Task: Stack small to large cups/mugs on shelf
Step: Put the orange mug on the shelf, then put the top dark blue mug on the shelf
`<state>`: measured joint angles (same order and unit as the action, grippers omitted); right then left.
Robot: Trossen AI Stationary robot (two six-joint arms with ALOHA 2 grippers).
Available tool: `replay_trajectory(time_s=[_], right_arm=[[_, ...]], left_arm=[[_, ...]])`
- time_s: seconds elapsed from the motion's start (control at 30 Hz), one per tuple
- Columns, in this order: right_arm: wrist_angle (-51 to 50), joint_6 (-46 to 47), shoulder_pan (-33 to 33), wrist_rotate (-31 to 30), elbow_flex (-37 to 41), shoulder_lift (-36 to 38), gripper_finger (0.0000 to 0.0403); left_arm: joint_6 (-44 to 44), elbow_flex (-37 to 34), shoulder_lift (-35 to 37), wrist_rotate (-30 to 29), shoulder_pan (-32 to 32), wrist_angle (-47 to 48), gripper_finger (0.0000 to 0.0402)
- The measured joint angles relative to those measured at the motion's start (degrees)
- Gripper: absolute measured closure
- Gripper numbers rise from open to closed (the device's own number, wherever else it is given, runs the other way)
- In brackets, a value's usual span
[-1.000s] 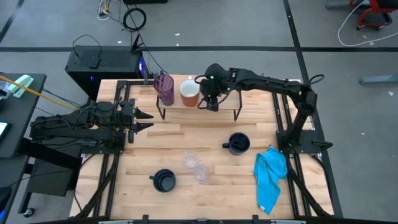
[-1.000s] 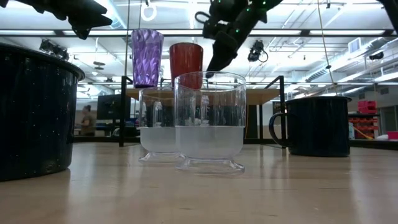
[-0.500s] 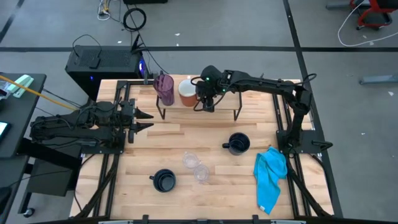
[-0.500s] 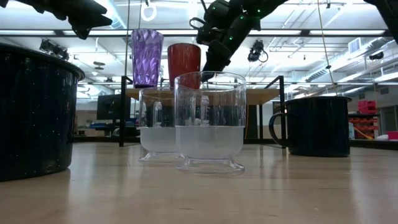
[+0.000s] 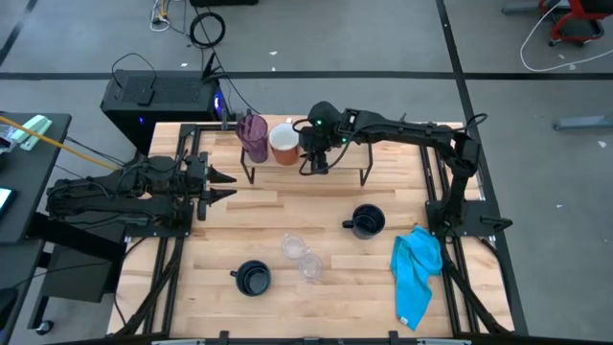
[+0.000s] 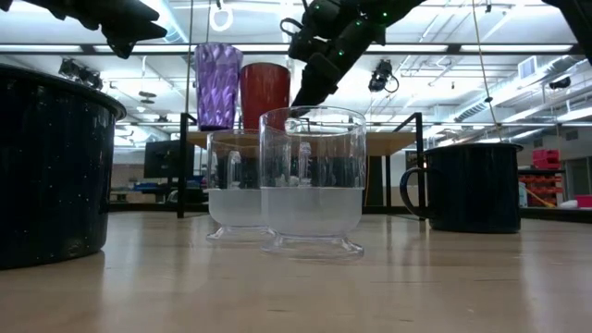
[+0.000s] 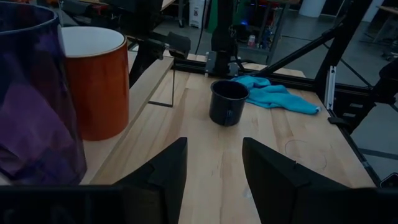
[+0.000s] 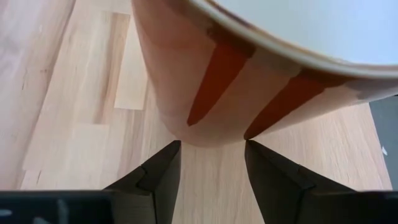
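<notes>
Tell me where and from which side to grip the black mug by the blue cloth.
Judging by the high view, grip the black mug by its rim, coming straight down, one finger inside and one outside. It stands upright with its mouth open upward, and its handle juts toward the table's left, so take the wall on the side away from the handle. The cloth lies close on the right, so a side approach looks cramped.

1. Purple tumbler (image 5: 253,136) and orange mug (image 5: 283,143) are standing side by side on the shelf (image 5: 350,153), upper centre.
2. Black mugs (image 5: 366,221) (image 5: 252,278) and clear cups (image 5: 293,247) (image 5: 310,267) are sitting upright lower down.
</notes>
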<state>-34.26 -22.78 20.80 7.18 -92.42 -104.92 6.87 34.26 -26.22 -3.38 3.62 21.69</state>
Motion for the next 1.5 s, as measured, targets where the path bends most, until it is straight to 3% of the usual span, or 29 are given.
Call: replay_trajectory(time_s=[0.27, 0.6, 1.0, 1.5], right_arm=[[-0.1, 0.3, 0.0, 0.0, 0.0, 0.0, 0.0222], [-8.6, 4.4, -0.9, 0.2, 0.1, 2.3, 0.0221], [-16.0, 12.4, -10.5, 0.4, 0.0, 4.4, 0.0223], [-41.6, 16.7, -25.0, -4.9, 0.0, 4.4, 0.0192]], left_arm=[[0.0, 0.0, 0.0, 0.0, 0.0, 0.0, 0.0239], [0.0, 0.0, 0.0, 0.0, 0.0, 0.3, 0.0239], [0.0, 0.0, 0.0, 0.0, 0.0, 1.0, 0.0239], [0.2, 0.0, 0.0, 0.0, 0.0, 1.0, 0.0239]])
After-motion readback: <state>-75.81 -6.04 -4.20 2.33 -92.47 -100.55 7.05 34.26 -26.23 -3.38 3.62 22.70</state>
